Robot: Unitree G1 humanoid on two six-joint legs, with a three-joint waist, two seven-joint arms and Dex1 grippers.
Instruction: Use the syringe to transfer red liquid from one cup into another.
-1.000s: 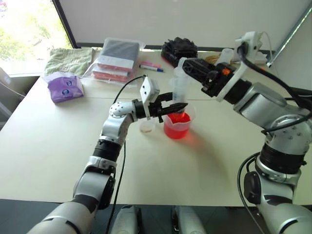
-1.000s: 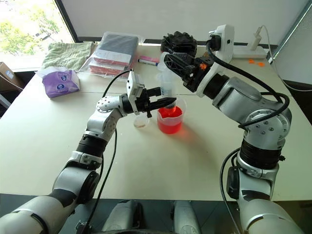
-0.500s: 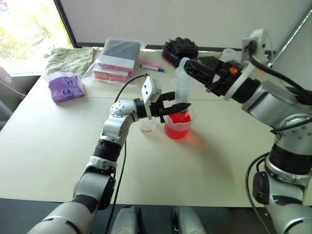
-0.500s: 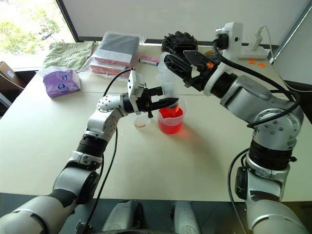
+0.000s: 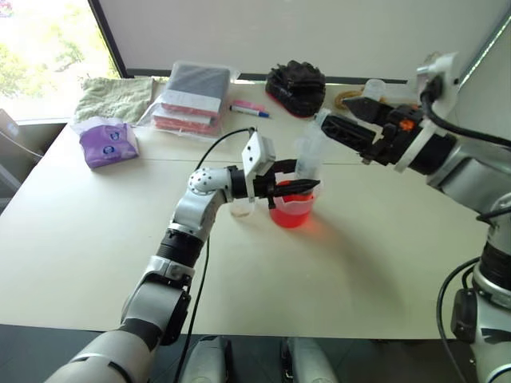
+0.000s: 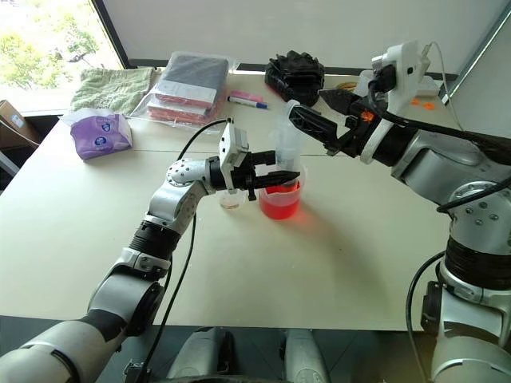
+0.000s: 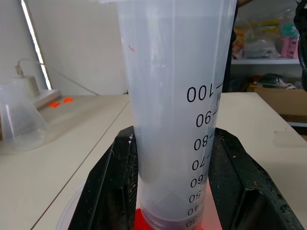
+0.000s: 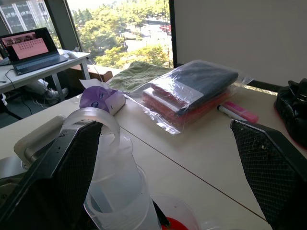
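Red liquid [image 6: 279, 209] fills the clear beaker [image 6: 279, 200]; the translucent syringe [image 7: 175, 110] bears black scale numbers.

The near half of the pale beige table top [image 5: 335, 279] is bare, so a gripper passes freely there. In the middle stand the wide clear red-tinted beaker [image 5: 291, 209] and the small narrow clear cup [image 5: 239, 210], just beside each other. At the far edge lie a black bag [image 5: 295, 80], plastic-wrapped packets [image 5: 192, 100], a green towel [image 5: 116, 97] and a purple tissue pack [image 5: 106, 144].
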